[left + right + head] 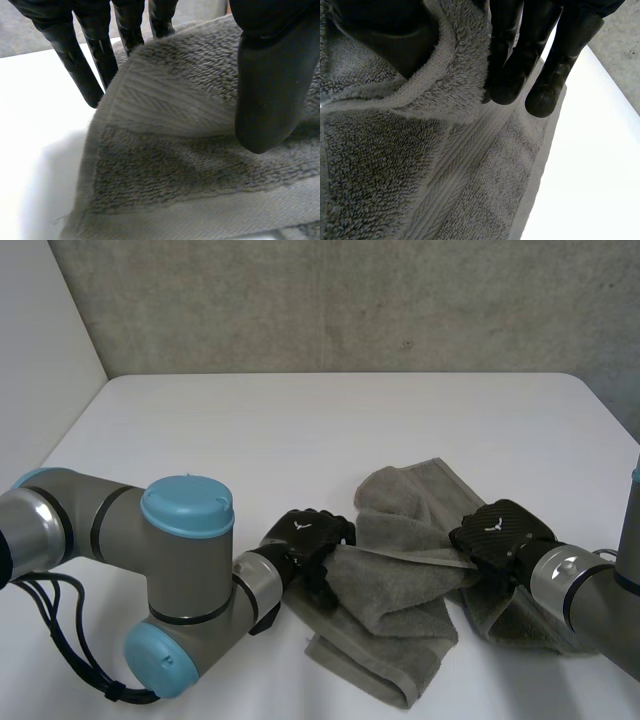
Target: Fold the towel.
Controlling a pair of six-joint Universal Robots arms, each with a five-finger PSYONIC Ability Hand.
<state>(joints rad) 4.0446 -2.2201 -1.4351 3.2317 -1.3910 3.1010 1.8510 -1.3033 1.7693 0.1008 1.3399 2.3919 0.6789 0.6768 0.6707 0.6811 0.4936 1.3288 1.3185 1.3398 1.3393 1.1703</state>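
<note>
White desk [300,420] against a grey wall [350,300]. The towel [400,590] lies rumpled near the front edge, toward the right corner. The left hand [305,535] pinches its left-facing edge between thumb and fingers. The right hand [500,535] clasps a raised fold on the opposite side.

Worktop [300,430]: white, smooth and matt, far right corner rounded, evenly lit. Rear wall [350,300]: bare grey concrete, mottled and lightly pitted, rising just behind the worktop's far edge. Side wall [40,330]: plain white, at the left, meeting the rear wall in a vertical corner. Light: soft and diffuse. Right wrist view: a grey, concrete-like surface [620,55] lies beyond the worktop's edge; wall or floor cannot be determined.
</note>
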